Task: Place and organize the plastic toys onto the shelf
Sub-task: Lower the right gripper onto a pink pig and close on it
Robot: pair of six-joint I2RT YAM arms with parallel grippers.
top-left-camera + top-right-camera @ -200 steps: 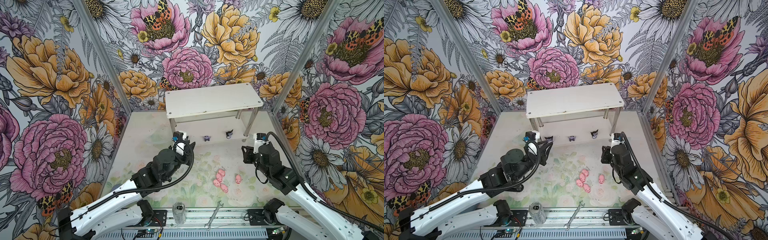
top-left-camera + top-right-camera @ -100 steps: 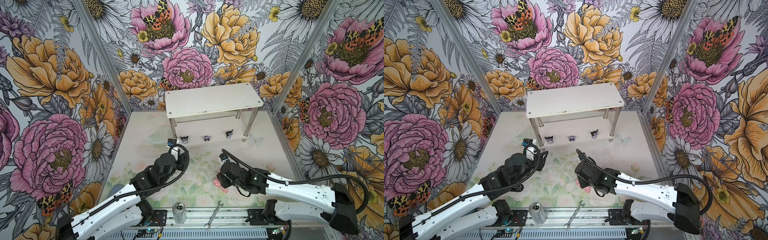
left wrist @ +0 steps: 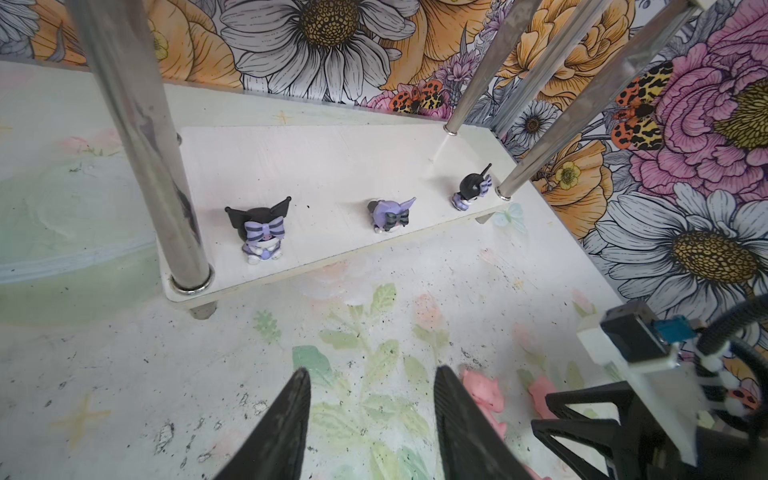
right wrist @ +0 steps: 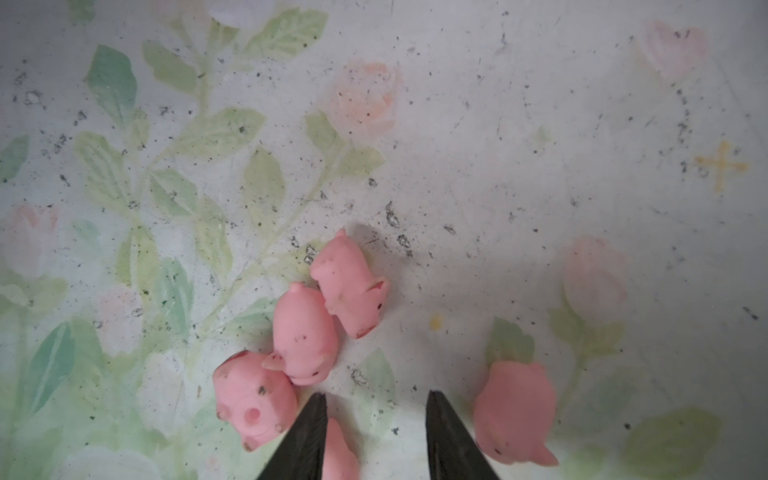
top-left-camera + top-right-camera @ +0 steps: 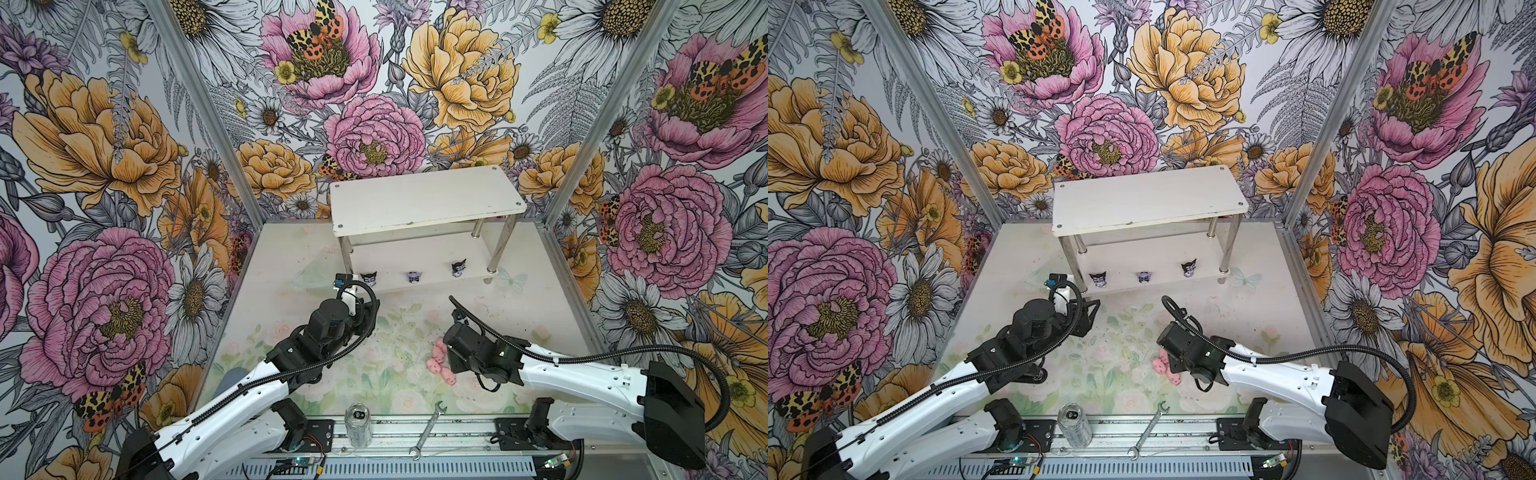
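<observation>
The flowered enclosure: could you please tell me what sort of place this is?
Probably a robot test cell: two arms mounted on a metal rail, printed floral wall panels around the tabletop, and a stray wrench.

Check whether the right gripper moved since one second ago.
Yes. The right gripper has moved away from the shelf, down the view, and now hangs over the pink pigs.

The three walls (image 5: 124, 166) carry a bold floral print: pink and orange blooms, daisies, spotted moths. Bare metal posts (image 5: 203, 104) stand at the two rear corners. The table (image 5: 291, 257) top is pale, with a faded print of leaves and roses, scuffed and speckled black. A metal rail (image 5: 395, 434) runs along its near edge. Lighting is even and shadows are soft.
</observation>
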